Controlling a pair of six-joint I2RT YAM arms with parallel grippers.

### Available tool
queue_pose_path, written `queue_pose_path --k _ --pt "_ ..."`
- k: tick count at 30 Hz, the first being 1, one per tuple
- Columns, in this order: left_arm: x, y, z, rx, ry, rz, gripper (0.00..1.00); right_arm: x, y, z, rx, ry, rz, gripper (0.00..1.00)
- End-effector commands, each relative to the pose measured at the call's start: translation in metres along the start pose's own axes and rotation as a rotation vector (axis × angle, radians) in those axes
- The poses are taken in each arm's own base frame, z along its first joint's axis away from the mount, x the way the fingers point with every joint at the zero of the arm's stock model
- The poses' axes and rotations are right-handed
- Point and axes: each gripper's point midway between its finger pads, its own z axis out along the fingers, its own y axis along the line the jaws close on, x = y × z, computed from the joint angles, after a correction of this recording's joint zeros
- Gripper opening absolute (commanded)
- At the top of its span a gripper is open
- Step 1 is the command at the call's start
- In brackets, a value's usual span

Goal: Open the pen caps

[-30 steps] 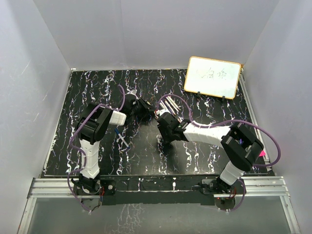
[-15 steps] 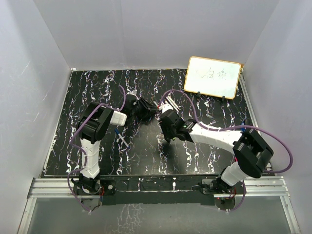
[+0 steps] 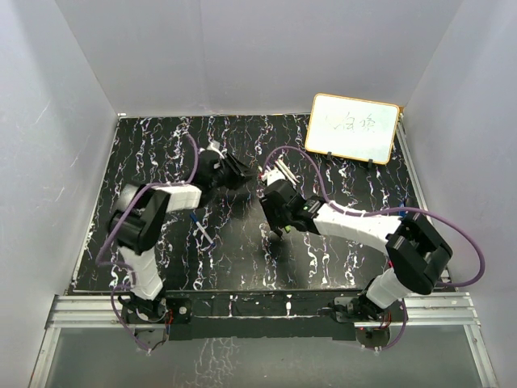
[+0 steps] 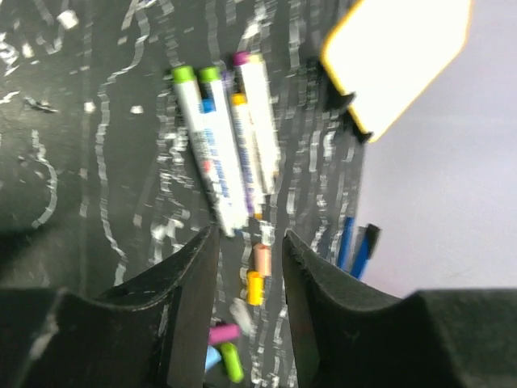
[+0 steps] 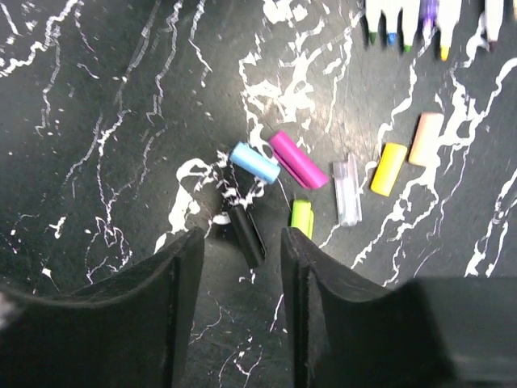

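Observation:
Several white-barrelled pens [image 4: 226,137] lie side by side, uncapped, with their coloured tips at the top of the right wrist view [image 5: 404,16]; they also show in the top view [image 3: 279,171]. Loose caps lie on the table: blue [image 5: 254,162], magenta [image 5: 299,159], green [image 5: 301,218], black [image 5: 247,234], clear [image 5: 348,190], yellow [image 5: 388,169] and peach [image 5: 426,139]. My right gripper [image 5: 241,236] is open and empty, with the black cap between its fingertips. My left gripper [image 4: 250,236] is open and empty, hovering short of the pens.
A yellow-framed whiteboard [image 3: 351,128] stands at the back right. A lone thin pen with a blue end [image 3: 200,229] lies near the left arm. Blue objects [image 4: 351,242] lie by the right wall. White walls enclose the black marbled table [image 3: 161,145].
The left arm has lowered its elbow and stretched out, and its gripper shifted slightly toward the back. The right arm's elbow swung right and its gripper moved a little toward the pens.

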Motion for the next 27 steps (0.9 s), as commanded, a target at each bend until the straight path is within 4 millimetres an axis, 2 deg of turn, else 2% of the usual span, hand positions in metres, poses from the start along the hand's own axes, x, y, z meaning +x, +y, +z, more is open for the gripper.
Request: queue_pose_path --k 1,2,3,5,6,9,12,16,19,27 --pt "-0.052 -0.053 -0.063 0.056 -0.193 0.106 0.41 -0.057 0.023 -0.002 -0.092 -0.14 -0.002 0.45" --pt "-0.059 -0.051 -0.076 0.042 -0.226 0.115 0.48 -0.063 0.03 0.0 -0.118 -0.146 -0.009 0.48" --pt "-0.068 -0.048 -0.088 0.016 -0.265 0.119 0.59 -0.066 0.037 0.002 -0.148 -0.148 -0.016 0.51" --pt "-0.08 -0.035 -0.115 -0.046 -0.333 0.117 0.88 -0.072 0.052 0.007 -0.204 -0.153 -0.034 0.55" --pt "-0.085 -0.031 -0.127 -0.06 -0.361 0.117 0.97 -0.073 0.06 0.012 -0.226 -0.143 -0.049 0.56" --pt "-0.097 -0.017 -0.16 -0.103 -0.424 0.101 0.99 -0.077 0.087 0.022 -0.274 -0.128 -0.102 0.58" --pt "-0.102 -0.004 -0.188 -0.181 -0.481 0.1 0.99 -0.071 0.116 0.036 -0.29 -0.091 -0.163 0.58" --pt "-0.108 0.021 -0.231 -0.324 -0.616 0.076 0.99 -0.07 0.154 0.043 -0.333 -0.096 -0.204 0.58" --pt "-0.11 0.031 -0.26 -0.373 -0.708 0.058 0.99 -0.067 0.175 0.048 -0.356 -0.095 -0.221 0.58" --pt "-0.103 0.046 -0.293 -0.431 -0.788 0.017 0.98 -0.058 0.208 0.061 -0.405 -0.07 -0.251 0.57"
